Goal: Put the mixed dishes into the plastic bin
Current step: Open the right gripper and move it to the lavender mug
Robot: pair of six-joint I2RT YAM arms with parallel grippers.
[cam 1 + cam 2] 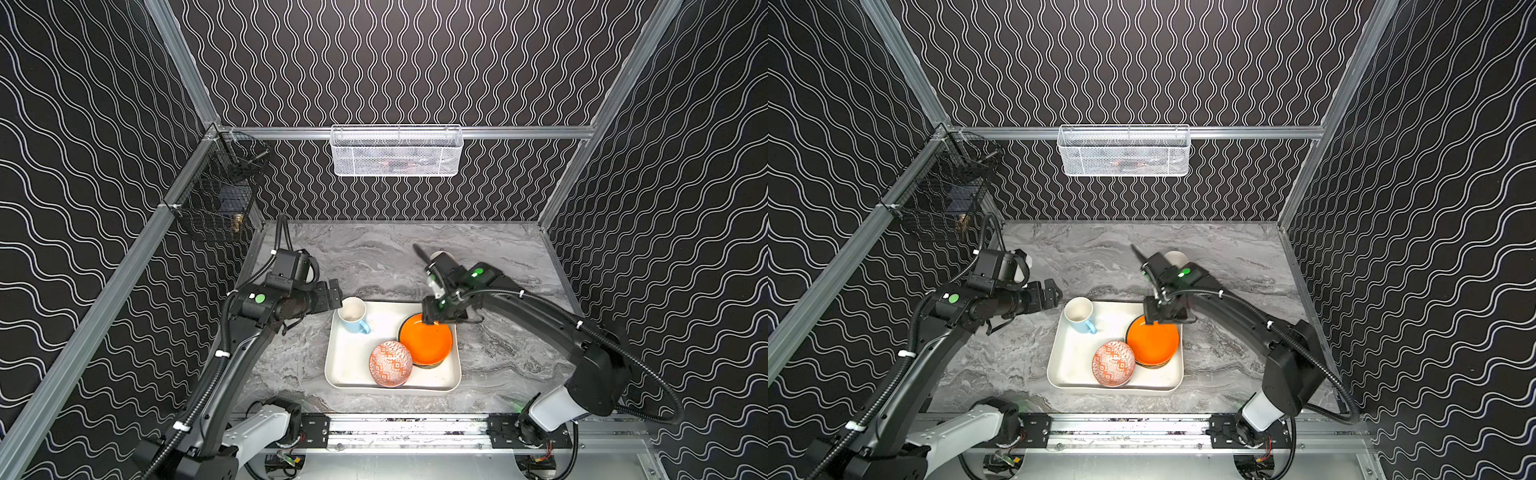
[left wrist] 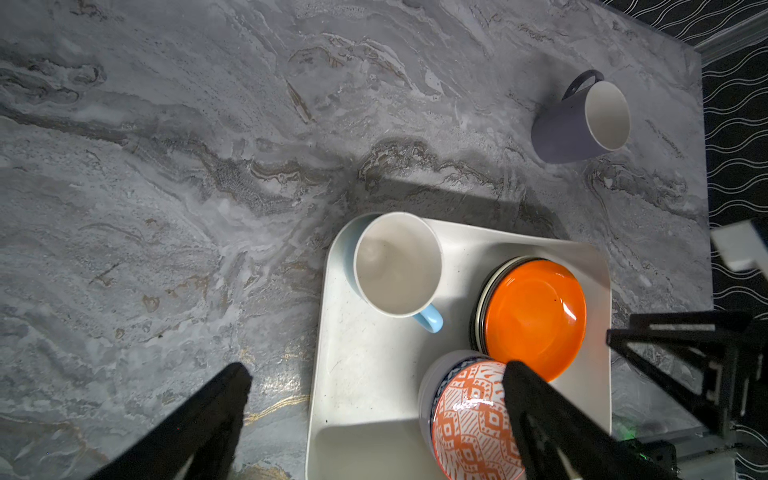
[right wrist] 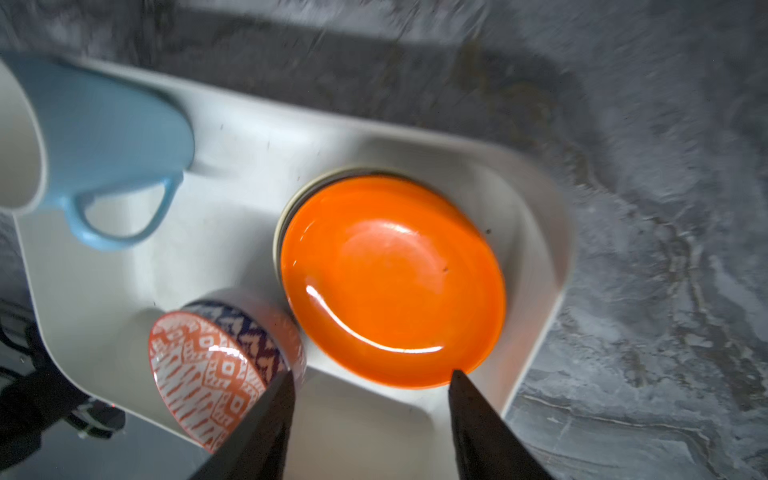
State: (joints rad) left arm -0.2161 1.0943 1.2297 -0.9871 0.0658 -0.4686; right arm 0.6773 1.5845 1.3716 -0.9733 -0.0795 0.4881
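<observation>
**Orange plate lies on the stack in the bin, right jaws apart above it**

The cream bin [image 1: 353, 361] sits on the grey marbled table [image 1: 374, 257], near its front edge, in both top views. Inside it, the light blue mug [image 1: 353, 318] stands upright in the far left corner with its handle turned towards the middle of the bin. The orange plate [image 1: 428, 343] lies on top of a stack of plates on the right side; dark and pale rims show from under it in the left wrist view [image 2: 482, 299]. The red-orange patterned bowl [image 1: 390, 363] rests tilted at the front of the bin, touching the plate stack.

The right gripper [image 3: 372, 374] hangs over the far edge of the orange plate. Its two fingers stand well apart in the right wrist view, with the rim of the plate showing in the gap, and nothing is clamped between them.

The left gripper [image 2: 376, 368] hovers above the table just beside the bin's far left corner, close to the blue mug. Its jaws are spread wide and hold nothing.

The lavender-grey mug [image 2: 577, 120] stands upright on the table beyond the bin, well apart from it, and is partly hidden behind the right arm in both top views
</observation>
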